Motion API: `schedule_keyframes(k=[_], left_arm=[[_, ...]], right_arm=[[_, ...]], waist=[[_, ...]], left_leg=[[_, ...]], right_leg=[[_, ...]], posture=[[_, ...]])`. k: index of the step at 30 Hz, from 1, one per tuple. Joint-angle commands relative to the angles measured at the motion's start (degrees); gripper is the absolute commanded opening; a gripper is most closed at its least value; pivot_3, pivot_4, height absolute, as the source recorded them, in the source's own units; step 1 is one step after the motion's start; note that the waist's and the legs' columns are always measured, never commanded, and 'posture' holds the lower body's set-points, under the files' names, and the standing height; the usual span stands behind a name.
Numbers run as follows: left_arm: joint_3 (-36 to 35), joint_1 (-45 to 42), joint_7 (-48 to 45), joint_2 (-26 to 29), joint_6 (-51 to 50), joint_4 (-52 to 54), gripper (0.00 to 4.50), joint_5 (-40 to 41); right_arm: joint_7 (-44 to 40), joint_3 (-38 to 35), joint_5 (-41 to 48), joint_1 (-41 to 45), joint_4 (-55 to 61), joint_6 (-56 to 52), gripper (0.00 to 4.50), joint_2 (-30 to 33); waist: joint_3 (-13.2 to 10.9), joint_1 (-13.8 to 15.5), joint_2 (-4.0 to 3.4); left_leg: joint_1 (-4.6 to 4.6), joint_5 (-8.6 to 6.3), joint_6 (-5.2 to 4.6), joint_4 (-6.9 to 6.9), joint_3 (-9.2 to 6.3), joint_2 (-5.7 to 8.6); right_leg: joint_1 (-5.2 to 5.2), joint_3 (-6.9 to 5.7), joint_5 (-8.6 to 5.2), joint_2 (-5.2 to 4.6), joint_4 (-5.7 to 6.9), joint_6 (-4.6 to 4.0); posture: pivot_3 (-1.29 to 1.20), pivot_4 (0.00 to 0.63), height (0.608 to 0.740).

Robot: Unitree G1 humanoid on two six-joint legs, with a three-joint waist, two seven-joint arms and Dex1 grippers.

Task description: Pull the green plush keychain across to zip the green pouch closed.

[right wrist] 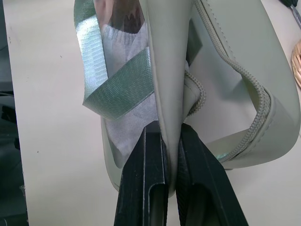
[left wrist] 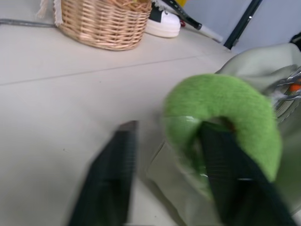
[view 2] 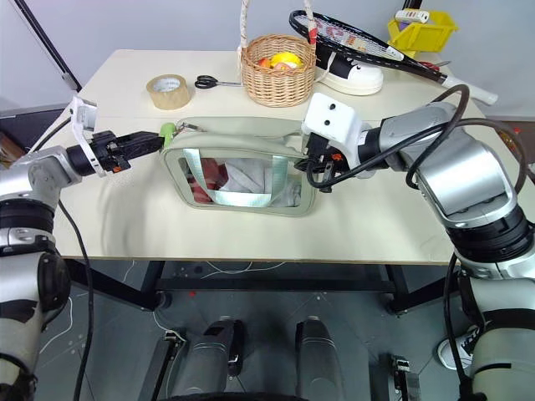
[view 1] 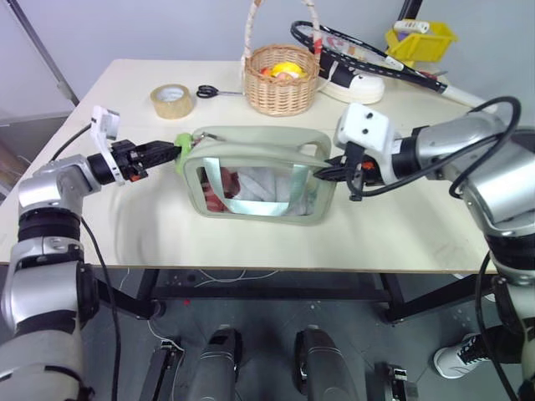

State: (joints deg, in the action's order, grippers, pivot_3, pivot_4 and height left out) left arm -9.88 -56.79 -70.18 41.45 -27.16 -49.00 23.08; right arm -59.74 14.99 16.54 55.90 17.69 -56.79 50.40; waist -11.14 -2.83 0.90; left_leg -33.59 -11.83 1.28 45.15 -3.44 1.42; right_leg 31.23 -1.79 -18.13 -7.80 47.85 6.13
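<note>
With my blurred left gripper point(left wrist: 169, 183) straddling the green plush keychain point(left wrist: 221, 113), grip uncertain, my right gripper point(right wrist: 171, 188) pinches the green pouch point(right wrist: 164, 70) rim.

A bright green plush keychain point(view 1: 182, 148) sits at the end of a pale sage-green pouch point(view 1: 256, 175) with a clear window and a light green ribbon handle point(view 1: 251, 200). Both tools have black fingers. The counter point(view 1: 125, 217) is cream; behind stand a tan wicker basket point(view 1: 280, 79), beige tape roll point(view 1: 172, 100) and yellow bin point(view 1: 420, 42).
</note>
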Motion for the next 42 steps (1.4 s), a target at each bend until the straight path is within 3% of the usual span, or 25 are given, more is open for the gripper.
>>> schedule_keyframes(k=[1, 9, 16, 21, 25, 31, 32, 37, 42], left_arm=[[-1.29, -0.85, -1.39, 1.82, 0.37, 1.81, 0.07, 0.29], [-2.44, -2.94, -5.45, 3.51, -3.31, 9.76, 0.02, 3.95], [1.2, -5.92, -5.44, -2.12, -5.47, 17.72, 0.02, 4.68], [7.07, -9.65, -3.35, -7.09, -5.39, 16.45, 0.02, 0.34], [8.87, -11.11, -0.95, -8.28, -7.69, 15.59, 1.3, -1.11], [7.09, -10.53, -1.56, -5.7, -8.17, 18.83, 4.23, 0.06], [6.45, -10.52, -1.94, -4.64, -8.63, 19.08, 4.44, 0.48], [4.89, -8.26, -4.77, 1.24, -8.29, 20.71, 4.44, 1.25], [3.58, -0.78, -10.85, 6.56, -8.83, 26.85, 4.44, 4.03]], right_arm=[[0.94, -2.62, 0.32, 0.4, 1.42, 0.26, 0.0, 0.75], [1.8, -2.24, 0.66, 0.51, 0.82, 0.08, 0.0, 0.17], [2.14, -1.56, 0.61, 0.93, 0.0, 0.51, 0.0, -0.55], [2.14, -1.17, 0.26, 1.27, -0.8, 0.97, 0.0, -0.86], [2.58, -1.2, 0.18, 0.98, -0.21, 0.36, 0.0, -0.74], [3.34, -1.86, 0.78, 0.02, 1.22, -0.91, 0.0, -0.24], [3.44, -1.85, 0.73, -0.07, 1.25, -0.94, 0.0, -0.16], [3.76, -1.73, 0.66, -0.25, 1.22, -0.94, 0.0, -0.05], [3.81, -1.58, 0.61, -0.15, 0.67, -0.61, 0.0, -0.2]], waist=[[0.0, 0.03, 0.0], [0.0, 0.23, 0.0], [0.0, 0.38, 0.0], [0.0, 0.33, 0.01], [-0.01, 0.12, 0.01], [-0.01, 0.23, 0.01], [-0.01, 0.2, 0.01], [-0.01, 0.15, 0.01], [-0.01, 0.2, 0.01]], left_leg=[[0.0, 0.0, 0.0, 0.0, 0.0, 0.0], [0.0, 0.0, 0.0, 0.0, -0.02, -0.01], [-0.01, 0.0, 0.0, 0.02, -0.02, 0.0], [-0.01, 0.01, -0.01, 0.04, 0.01, 0.01], [0.02, 0.01, -0.02, 0.01, 0.02, 0.0], [0.02, 0.0, -0.02, 0.02, 0.02, 0.0], [0.02, 0.0, -0.02, 0.02, 0.02, -0.01], [0.03, 0.0, -0.02, 0.0, 0.02, -0.01], [0.03, 0.0, -0.01, 0.0, 0.02, -0.01]], right_leg=[[0.0, 0.0, 0.0, 0.0, 0.0, 0.0], [0.01, 0.0, -0.01, -0.01, 0.0, -0.02], [-0.05, -0.02, -0.01, -0.01, -0.03, -0.02], [-0.07, -0.02, 0.02, 0.03, -0.02, 0.02], [-0.05, -0.02, 0.1, 0.06, 0.01, 0.18], [-0.06, -0.01, 0.09, 0.05, 0.01, 0.17], [-0.06, -0.01, 0.09, 0.05, 0.01, 0.16], [-0.04, 0.0, 0.01, 0.04, 0.01, 0.02], [-0.04, 0.01, 0.0, 0.01, -0.01, -0.01]], posture=[[0.0, 0.15, 0.644], [0.0, 0.15, 0.644], [0.0, 0.15, 0.644], [0.0, 0.15, 0.644], [0.0, 0.15, 0.644], [0.0, 0.15, 0.644], [0.0, 0.15, 0.644], [0.0, 0.15, 0.644], [0.0, 0.15, 0.644]])
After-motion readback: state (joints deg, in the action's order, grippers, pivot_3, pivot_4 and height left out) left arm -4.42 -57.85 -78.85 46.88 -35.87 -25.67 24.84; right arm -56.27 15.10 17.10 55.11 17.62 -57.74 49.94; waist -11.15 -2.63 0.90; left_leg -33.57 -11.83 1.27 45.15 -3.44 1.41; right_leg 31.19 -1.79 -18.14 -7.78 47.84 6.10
